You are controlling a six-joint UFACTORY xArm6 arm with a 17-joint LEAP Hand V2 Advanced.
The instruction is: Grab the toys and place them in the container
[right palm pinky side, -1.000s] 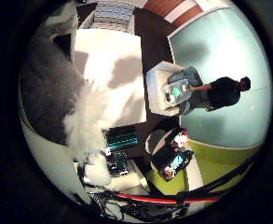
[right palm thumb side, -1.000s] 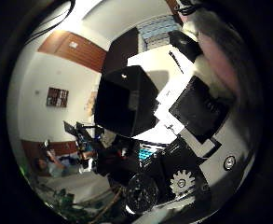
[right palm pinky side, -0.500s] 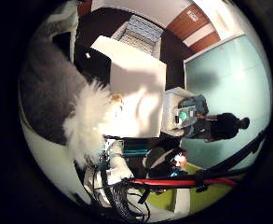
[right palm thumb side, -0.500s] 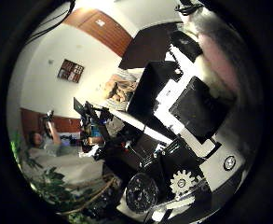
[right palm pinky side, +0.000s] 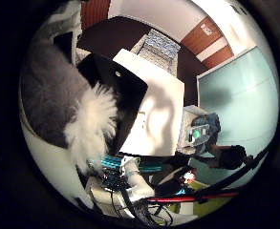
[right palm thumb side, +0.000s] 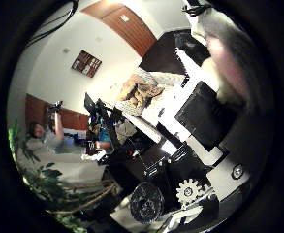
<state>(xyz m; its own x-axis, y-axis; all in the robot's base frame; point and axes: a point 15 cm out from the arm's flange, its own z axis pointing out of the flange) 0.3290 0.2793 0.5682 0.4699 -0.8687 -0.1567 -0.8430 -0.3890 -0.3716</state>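
A fluffy grey and white plush toy [right palm pinky side: 58, 100] fills one side of the little finger side palm view, close against the palm. The thumb side palm view shows its grey and pink part [right palm thumb side: 231, 60] pressed under my hand's black and white fingers [right palm thumb side: 207, 115], which curl onto it. My hand is held up in the air. Past the toy stands a black open container [right palm pinky side: 116, 84] on a white table [right palm pinky side: 163, 105]. A heap of brownish toys [right palm thumb side: 140, 90] lies on a white surface in the thumb side palm view.
A person sits by a desk [right palm thumb side: 101, 131] with dark equipment. A light armchair [right palm pinky side: 199, 129] stands beyond the white table. Green plant leaves [right palm thumb side: 40, 184] are near the floor. A teal wall [right palm pinky side: 237, 105] and wood panels are behind.
Both views have swung, so the hand has moved with the plush toy still in it. The black container now lies closer in the little finger side palm view.
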